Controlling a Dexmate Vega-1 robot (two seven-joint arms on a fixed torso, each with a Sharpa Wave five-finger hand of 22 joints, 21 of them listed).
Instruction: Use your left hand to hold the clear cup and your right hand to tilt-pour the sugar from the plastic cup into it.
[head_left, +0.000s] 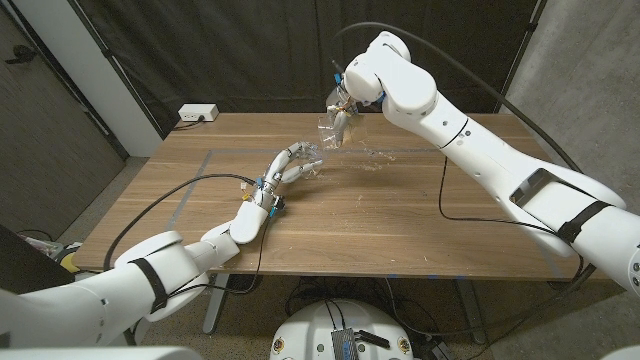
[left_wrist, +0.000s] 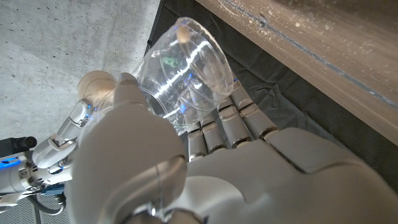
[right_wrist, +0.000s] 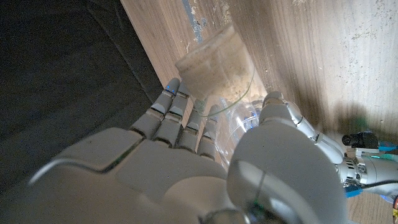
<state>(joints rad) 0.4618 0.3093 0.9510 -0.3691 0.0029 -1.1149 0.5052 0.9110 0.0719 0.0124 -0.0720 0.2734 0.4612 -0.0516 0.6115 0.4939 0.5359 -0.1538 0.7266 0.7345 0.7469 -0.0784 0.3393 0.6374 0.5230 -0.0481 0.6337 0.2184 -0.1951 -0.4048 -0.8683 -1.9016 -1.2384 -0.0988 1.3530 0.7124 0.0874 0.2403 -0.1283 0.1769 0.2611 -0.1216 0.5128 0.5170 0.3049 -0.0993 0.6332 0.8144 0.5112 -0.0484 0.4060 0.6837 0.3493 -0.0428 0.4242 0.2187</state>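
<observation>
Left hand (head_left: 287, 170): reaching toward 1 o'clock, fingers (left_wrist: 217, 127) curling closed in a grip.
Right hand (head_left: 341, 120): raised at 12 o'clock, gripping, tilting.

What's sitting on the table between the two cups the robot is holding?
Only scattered crumbs that I can see: in the head view only crumb-strewn wooden table separates the clear cup in the left hand from the plastic cup in the right hand.
</observation>
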